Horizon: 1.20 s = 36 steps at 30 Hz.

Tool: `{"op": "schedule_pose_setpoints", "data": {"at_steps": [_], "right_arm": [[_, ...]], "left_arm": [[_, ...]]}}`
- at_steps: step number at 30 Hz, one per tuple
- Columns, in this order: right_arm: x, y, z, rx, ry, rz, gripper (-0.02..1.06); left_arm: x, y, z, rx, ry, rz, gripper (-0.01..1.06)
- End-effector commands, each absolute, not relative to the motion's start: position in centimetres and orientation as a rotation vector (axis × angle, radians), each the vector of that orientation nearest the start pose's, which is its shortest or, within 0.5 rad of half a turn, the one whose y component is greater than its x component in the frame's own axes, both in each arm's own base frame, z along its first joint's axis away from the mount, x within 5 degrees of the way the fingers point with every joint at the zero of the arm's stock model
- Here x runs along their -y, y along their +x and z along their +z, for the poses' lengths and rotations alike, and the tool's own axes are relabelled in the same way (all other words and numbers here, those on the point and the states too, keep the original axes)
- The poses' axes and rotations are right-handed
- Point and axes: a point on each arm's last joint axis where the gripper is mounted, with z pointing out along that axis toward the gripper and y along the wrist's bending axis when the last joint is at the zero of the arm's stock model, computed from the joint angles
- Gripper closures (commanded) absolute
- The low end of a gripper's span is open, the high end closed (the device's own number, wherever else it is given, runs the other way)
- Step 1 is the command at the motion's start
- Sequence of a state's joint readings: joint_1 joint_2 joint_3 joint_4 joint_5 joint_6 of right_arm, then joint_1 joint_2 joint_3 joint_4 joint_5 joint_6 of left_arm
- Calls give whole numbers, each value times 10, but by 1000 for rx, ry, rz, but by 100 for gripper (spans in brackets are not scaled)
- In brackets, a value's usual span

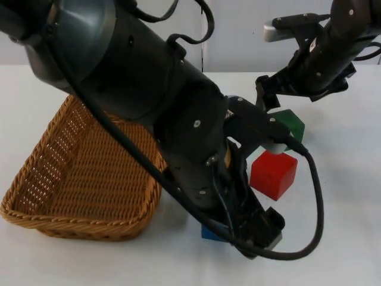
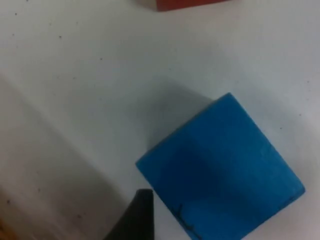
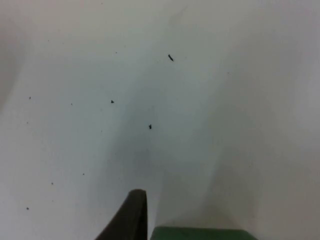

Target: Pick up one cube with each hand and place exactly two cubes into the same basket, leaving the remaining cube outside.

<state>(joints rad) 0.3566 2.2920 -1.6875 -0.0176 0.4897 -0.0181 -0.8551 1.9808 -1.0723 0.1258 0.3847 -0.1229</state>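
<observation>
A blue cube (image 1: pixel 210 233) lies near the table's front edge, mostly hidden under my left arm. My left gripper (image 1: pixel 247 233) hangs low right over it and is open. In the left wrist view one fingertip (image 2: pixel 139 217) stands beside a corner of the blue cube (image 2: pixel 220 170), not touching it. A red cube (image 1: pixel 272 174) rests on the table just behind. Further back sits a green cube (image 1: pixel 290 124), with my right gripper (image 1: pixel 269 98) open just above its left side. The green cube's edge (image 3: pixel 200 233) shows beside a right fingertip (image 3: pixel 131 215).
A woven wicker basket (image 1: pixel 41 179) stands on the left of the table, with nothing in the part I can see. My left arm reaches across its right rim. The red cube's edge (image 2: pixel 190 4) shows beyond the blue one. White table lies to the right of the cubes.
</observation>
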Motion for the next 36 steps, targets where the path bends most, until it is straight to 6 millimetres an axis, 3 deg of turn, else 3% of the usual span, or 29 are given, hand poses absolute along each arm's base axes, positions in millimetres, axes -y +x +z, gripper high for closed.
{"op": "schedule_pose_setpoints", "data": {"at_steps": [1, 10, 15, 20, 25, 31, 33, 35, 36], "right_arm": [[-174, 463, 131, -2515, -502, 111, -1], [-174, 463, 131, -2516, -500, 112, -1], [-175, 463, 130, -2516, -491, 121, -1], [-175, 464, 119, -2536, -483, 129, -1], [-179, 461, 95, -2585, -487, 135, 0], [-180, 461, 89, -2592, -498, 131, 0], [-180, 460, 88, -2601, -499, 129, 5], [-180, 459, 87, -2615, -502, 126, 21], [-180, 459, 87, -2615, -502, 126, 21]], "left_arm": [[275, 244, 115, -2540, 1124, -159, 0], [271, 255, 117, -2540, 1000, -184, 0], [266, 260, 104, -2589, 941, -178, 0], [267, 264, 96, -2584, 914, -202, 0], [269, 265, 89, -2585, 900, -219, 0], [271, 266, 90, -2570, 889, -237, 0], [271, 265, 89, -2586, 863, -249, 0], [271, 265, 88, -2590, 854, -254, 3], [271, 265, 88, -2590, 854, -254, 3]]}}
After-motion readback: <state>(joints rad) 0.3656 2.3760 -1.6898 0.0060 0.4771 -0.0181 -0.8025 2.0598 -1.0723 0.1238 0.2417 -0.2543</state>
